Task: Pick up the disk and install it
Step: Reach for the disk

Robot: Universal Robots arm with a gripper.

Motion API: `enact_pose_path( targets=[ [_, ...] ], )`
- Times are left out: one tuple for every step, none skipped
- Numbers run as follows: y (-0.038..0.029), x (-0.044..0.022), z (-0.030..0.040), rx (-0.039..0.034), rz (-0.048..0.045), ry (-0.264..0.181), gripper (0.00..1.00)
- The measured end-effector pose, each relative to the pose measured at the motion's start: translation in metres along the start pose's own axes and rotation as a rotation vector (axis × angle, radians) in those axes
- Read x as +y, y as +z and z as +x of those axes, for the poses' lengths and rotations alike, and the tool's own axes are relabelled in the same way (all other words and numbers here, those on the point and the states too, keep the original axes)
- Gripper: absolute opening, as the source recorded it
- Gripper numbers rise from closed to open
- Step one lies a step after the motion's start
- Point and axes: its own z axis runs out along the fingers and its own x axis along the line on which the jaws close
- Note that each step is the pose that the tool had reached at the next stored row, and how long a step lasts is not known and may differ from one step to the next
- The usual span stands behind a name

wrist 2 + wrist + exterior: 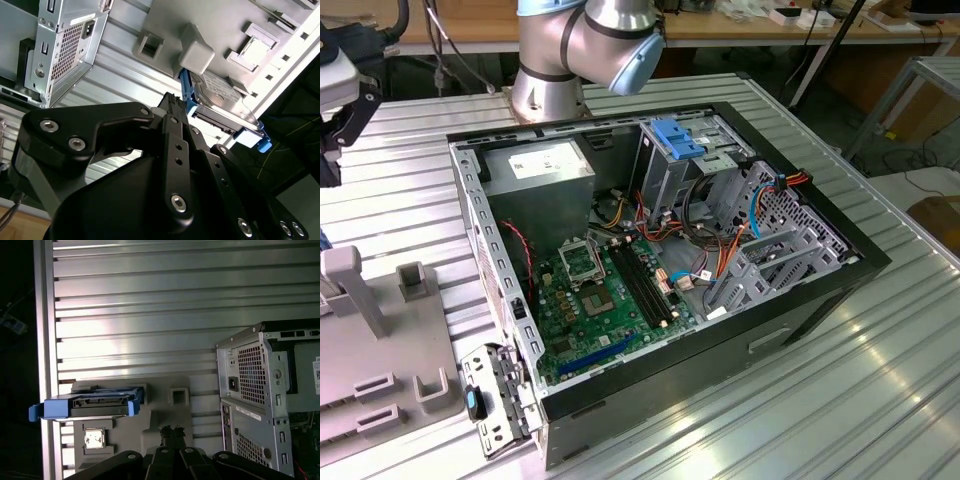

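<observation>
Silver-grey metal: the disk (100, 406), light-blue carrier rails (50, 407) along its sides. It stands on edge in a slot of a grey fixture plate (162, 417). In the second wrist view its white-labelled face (220, 90) shows, leaning against a grey post (196, 52).

Black metal: the gripper (171, 431). Its fingers (175, 112) are pressed together with nothing between them. They are held near the disk but apart from it, with a gap showing in the first wrist view.

Ribbed aluminium: the tabletop (820, 420), carrying the fixture plate and the computer case (800, 320).

Black and grey sheet steel: the computer case lies on its side with the cover off.
- Green motherboard (600, 290) exposed.
- Grey power-supply box (540, 165) in one corner.
- Blue plastic bracket (675, 135) atop the metal cage (665, 175).

Grey and pale-blue: the robot arm (590, 40), standing behind the case in the exterior view.
</observation>
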Motion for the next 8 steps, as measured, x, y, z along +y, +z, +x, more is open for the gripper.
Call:
enact_pose_path(
  targets=[
    [-0.0001, -0.0001, 0.0007, 0.0, 0.0001, 0.0, 0.11],
    [-0.0001, -0.0002, 0.0018, 0.0, 0.0, 0.0, 0.11],
    [-0.0001, -0.0002, 0.0027, 0.0001, 0.0001, 0.0, 0.11],
    [-0.0001, -0.0003, 0.0041, 0.0001, 0.0, 0.0, 0.11],
    [-0.0002, -0.0004, 0.005, 0.0001, 0.0001, 0.0, 0.11],
    [-0.0002, -0.0004, 0.0057, 0.0001, 0.0001, 0.0, 0.11],
    [-0.0002, -0.0005, 0.0066, 0.0001, 0.0001, 0.0, 0.11],
    [-0.0002, -0.0005, 0.0074, 0.0001, 0.0, 0.0, 0.11]
  ],
)
